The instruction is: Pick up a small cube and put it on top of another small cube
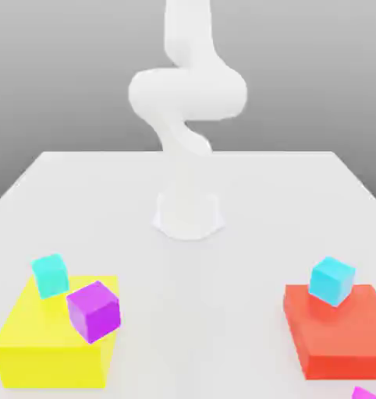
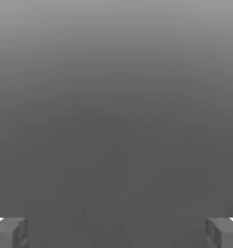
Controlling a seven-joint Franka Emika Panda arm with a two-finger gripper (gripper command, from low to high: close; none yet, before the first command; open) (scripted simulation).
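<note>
A small cyan cube (image 1: 50,274) and a small purple cube (image 1: 94,310) rest on a large yellow block (image 1: 43,351) at the exterior view's left. Another small cyan cube (image 1: 331,280) sits on a large red block (image 1: 343,331) at the exterior view's right. A sliver of a second purple cube (image 1: 368,393) shows at the front right edge. In the hand view my gripper (image 2: 116,232) is open, its grey fingertips (image 2: 9,231) far apart with nothing between them, facing a plain grey background.
The white arm (image 1: 187,93) rises from its round base (image 1: 187,214) at the middle of the white table (image 1: 188,312) and coils upward. Bare table lies between the yellow and red blocks.
</note>
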